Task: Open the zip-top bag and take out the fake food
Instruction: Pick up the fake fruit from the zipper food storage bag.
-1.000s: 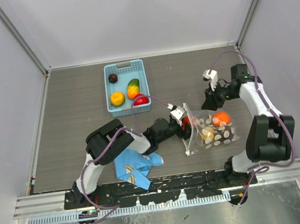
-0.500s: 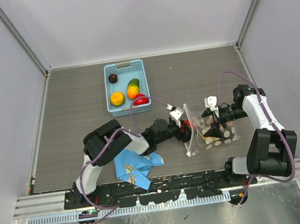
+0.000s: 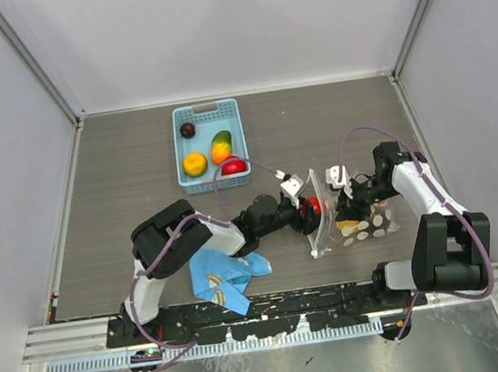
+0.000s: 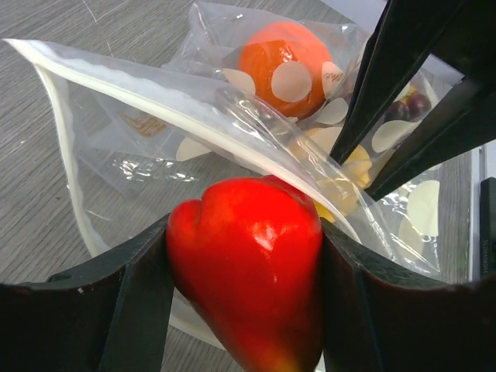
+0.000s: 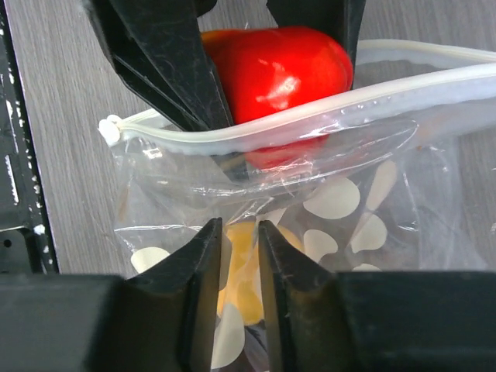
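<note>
Right in the open mouth of the zip-top bag point(image 3: 366, 222), near the right side of the bench point(image 3: 120, 184), the left jaws clamp the red fake food point(image 4: 244, 263) between them. The right jaws, drawn narrow, pinch the bag's dotted upper film, close against the left ones. Far to the left a blue basket point(image 3: 182, 153) holds four more pieces, and a blue cloth point(image 3: 225, 279) lies near the left arm. Through the clear pouch show an orange piece point(image 4: 283, 50) and a yellow piece point(image 4: 353, 167).

Red pepper point(image 4: 244, 263) bottom cut off by lower frame edge, dark purple fruit point(image 4: 409, 107) at upper right mostly hidden behind right gripper fingers point(image 4: 385, 74), yellow food point(image 5: 242, 252) at lower centre blurred behind dotted zip-top bag point(image 5: 349, 201) film, kind unclear
</note>
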### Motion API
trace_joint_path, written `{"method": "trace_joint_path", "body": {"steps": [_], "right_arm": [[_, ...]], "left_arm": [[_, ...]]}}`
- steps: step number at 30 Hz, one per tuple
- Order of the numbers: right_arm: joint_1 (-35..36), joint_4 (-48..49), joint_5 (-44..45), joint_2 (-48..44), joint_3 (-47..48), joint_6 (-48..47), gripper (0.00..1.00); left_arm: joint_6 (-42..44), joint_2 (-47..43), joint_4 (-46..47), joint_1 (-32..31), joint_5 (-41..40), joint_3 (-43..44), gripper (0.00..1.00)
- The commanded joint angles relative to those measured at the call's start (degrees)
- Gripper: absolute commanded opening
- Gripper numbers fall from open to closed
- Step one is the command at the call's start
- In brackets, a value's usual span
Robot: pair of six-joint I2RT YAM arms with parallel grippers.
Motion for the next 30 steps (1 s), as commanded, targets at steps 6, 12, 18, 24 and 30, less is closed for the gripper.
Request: {"method": "trace_joint_path", "body": {"steps": [6, 12, 18, 24, 30], "right_arm": [[1.13, 1.69, 4.27, 0.91, 3.63, 3.79, 0.08], [1.05, 1.70, 4.63, 0.58, 4.05, 3.67, 0.01], [1.05, 0.00, 4.78, 2.36, 5.35, 3.09, 0.01], [1.00, 0.57, 4.83, 1.88, 5.05, 3.16, 0.01], [1.05, 0.73, 4.96, 2.02, 5.04, 3.24, 0.01]], "left_arm": [[-1.97, -6.43, 0.06, 0.31, 0.24, -2.40, 0.11], [-5.78, -9.38, -2.78, 0.83, 0.58, -3.68, 0.08], [-12.28, -13.00, -8.58, 2.46, 0.86, -4.78, 0.05], [-13.75, -17.27, -16.92, 3.76, 0.07, -4.96, 0.05], [-13.52, -21.67, -23.83, 5.60, -1.79, -5.66, 0.04]]}}
